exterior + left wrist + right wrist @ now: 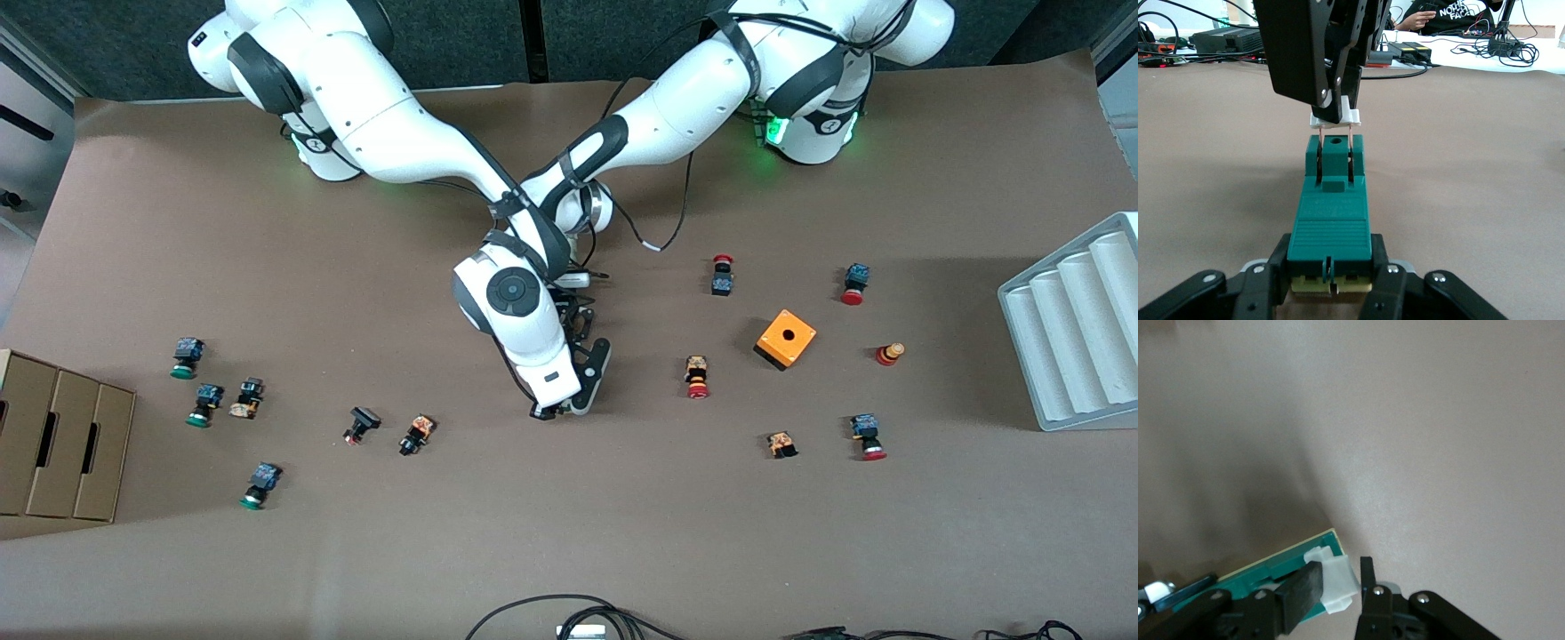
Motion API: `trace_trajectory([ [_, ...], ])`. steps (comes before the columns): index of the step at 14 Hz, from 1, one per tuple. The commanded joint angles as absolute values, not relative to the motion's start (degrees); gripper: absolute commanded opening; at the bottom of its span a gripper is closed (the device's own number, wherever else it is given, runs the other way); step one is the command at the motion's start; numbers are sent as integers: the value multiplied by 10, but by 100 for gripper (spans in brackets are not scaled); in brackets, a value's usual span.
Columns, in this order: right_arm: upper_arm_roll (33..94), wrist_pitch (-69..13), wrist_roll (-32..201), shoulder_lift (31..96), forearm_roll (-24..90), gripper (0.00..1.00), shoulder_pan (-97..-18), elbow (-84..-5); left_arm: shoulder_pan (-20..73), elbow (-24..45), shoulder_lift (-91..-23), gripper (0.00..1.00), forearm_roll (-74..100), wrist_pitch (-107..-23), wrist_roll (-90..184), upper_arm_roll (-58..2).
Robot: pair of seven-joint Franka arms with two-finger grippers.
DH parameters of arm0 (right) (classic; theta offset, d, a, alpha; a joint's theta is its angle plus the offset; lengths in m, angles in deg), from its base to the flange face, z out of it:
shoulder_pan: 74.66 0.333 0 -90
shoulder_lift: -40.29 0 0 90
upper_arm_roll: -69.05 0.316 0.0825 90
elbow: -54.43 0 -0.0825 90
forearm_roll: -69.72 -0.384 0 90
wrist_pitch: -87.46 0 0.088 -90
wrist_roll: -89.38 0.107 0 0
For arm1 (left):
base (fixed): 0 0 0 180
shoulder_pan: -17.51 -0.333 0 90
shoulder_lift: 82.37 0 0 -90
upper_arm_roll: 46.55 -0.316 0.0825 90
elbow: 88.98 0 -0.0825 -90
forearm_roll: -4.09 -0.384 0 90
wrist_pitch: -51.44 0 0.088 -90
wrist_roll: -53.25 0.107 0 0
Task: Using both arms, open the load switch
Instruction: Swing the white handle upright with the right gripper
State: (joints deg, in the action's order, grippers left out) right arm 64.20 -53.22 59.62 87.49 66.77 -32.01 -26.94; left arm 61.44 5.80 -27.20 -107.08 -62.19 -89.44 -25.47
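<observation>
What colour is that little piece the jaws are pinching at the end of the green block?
White; the left wrist view shows the piece best.

desk (356, 551): covered with brown paper, creased toward the front camera's edge
wall (462, 44): dark grey panels along the arms' bases
cardboard box (62, 444): 3 slotted sections, at the right arm's end of the desk
grey tray (1080, 329): 4 long ribbed channels, at the left arm's end
cables (569, 613): black, looped at the desk's front edge
light: even, soft shadows
</observation>
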Motion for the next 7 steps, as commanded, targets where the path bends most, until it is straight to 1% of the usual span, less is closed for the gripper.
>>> trace_trajectory([
  [1, 648, -524, 613, 849, 673, 32, -306, -300, 616, 54, -269, 43, -1079, -632, -899, -260],
  [7, 649, -513, 613, 842, 673, 32, -306, -302, 616, 53, -269, 43, -1079, -632, -897, -260],
])
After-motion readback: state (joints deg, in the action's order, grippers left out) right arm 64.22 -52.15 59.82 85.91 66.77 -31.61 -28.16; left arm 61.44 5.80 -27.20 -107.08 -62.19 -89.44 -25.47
